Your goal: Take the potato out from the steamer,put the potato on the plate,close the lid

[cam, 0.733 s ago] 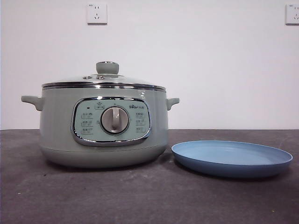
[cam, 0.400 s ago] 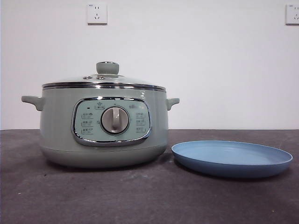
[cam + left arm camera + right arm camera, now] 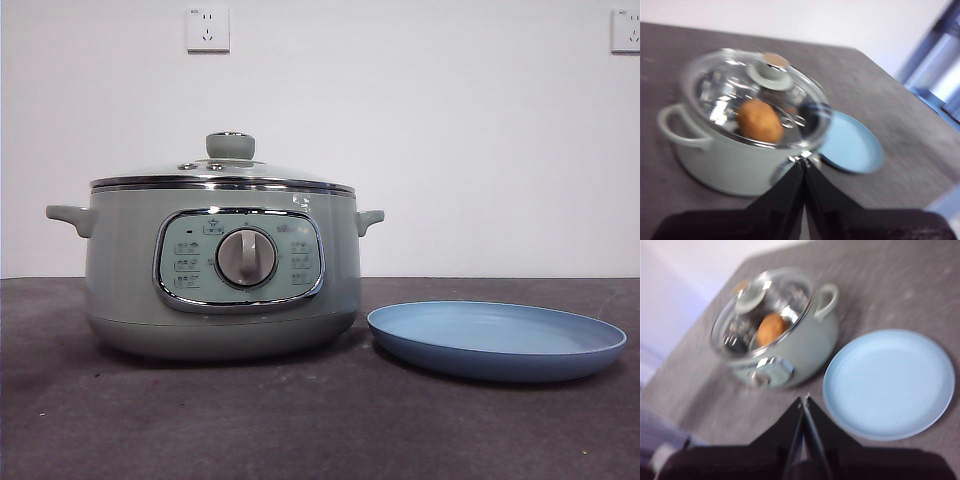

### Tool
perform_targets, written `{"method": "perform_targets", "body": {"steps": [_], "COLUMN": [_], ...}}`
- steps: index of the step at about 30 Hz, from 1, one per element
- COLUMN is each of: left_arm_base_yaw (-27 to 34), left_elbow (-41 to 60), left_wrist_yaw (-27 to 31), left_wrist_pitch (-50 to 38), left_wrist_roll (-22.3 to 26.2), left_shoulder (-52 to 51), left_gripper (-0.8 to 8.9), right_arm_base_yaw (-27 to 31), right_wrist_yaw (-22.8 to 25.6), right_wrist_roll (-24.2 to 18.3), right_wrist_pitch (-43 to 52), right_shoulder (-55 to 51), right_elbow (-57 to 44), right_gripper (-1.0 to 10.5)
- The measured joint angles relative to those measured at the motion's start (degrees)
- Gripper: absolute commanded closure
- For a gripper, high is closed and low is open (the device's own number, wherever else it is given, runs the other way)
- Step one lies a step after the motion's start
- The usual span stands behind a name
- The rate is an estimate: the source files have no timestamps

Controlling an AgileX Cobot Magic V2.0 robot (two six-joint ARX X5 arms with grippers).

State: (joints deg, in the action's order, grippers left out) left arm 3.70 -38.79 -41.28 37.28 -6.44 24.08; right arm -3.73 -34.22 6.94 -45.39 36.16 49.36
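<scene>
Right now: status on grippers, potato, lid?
Left gripper and right gripper both shut, empty, off the pot. Potato inside steamer, lid on. Plate bare beside it. Nothing in the way.

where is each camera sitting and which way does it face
Front view: low at table height, looking level at the steamer and plate; no robot part shows.
Left wrist view: above, looking down on the lid and potato; left gripper jaws shut.
Right wrist view: above; right gripper jaws shut.
All views share steamer and plate.
</scene>
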Motion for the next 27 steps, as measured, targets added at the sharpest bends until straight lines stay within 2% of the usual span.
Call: {"method": "perform_targets", "body": {"steps": [6, 9, 13, 14, 15, 17, 18, 19, 20, 27], "left_arm_base_yaw": [-0.17, -0.85, -1.05, -1.05, -1.05, -1.05, -1.05, -1.05, -1.05, -1.05], "left_elbow": [-4.9, -6.32, -7.48, -7.85, -8.07, -8.46, -8.48, -8.48, -8.48, -8.48], "left_wrist_yaw": [-6.49, -6.71, -6.71, -6.69, -6.69, -6.69, -6.67, -6.64, -6.51, -6.36], "left_wrist_pitch": [9.18, 12.74, 13.55, 13.66, 13.68, 13.68, 13.66, 13.68, 13.68, 13.68], "left_wrist_roll": [6.08, 8.44, 9.62, 9.88, 9.88, 9.9, 9.9, 9.9, 9.9, 9.9], "left_shoulder": [4.46, 5.77, 6.23, 6.23, 6.23, 6.23, 6.21, 6.21, 6.23, 6.29], "left_gripper": [8.22, 8.22, 8.02, 7.4, 6.36, 3.11, 2.14, 1.72, 1.76, 1.76], "right_arm_base_yaw": [-2.16, -3.37, -4.33, -4.57, -4.57, -4.81, -4.9, -4.9, -4.9, -4.9], "right_wrist_yaw": [-0.26, -0.28, -0.22, -0.2, -0.2, -0.2, -0.2, -0.22, -0.22, -0.2], "right_wrist_roll": [-10.27, -13.07, -14.51, -14.62, -14.78, -14.91, -14.88, -14.82, -14.67, -14.23], "right_wrist_pitch": [-13.25, -16.15, -16.57, -16.57, -16.57, -16.55, -16.55, -16.55, -16.55, -16.55], "right_shoulder": [7.67, 9.18, 9.51, 9.51, 9.51, 9.51, 9.51, 9.51, 9.51, 9.51], "right_elbow": [10.23, 12.57, 12.76, 12.76, 12.76, 12.76, 12.76, 12.76, 12.76, 12.76], "right_gripper": [9.6, 9.6, 9.3, 8.8, 8.0, 5.3, 4.1, 3.0, 2.6, 2.6]}}
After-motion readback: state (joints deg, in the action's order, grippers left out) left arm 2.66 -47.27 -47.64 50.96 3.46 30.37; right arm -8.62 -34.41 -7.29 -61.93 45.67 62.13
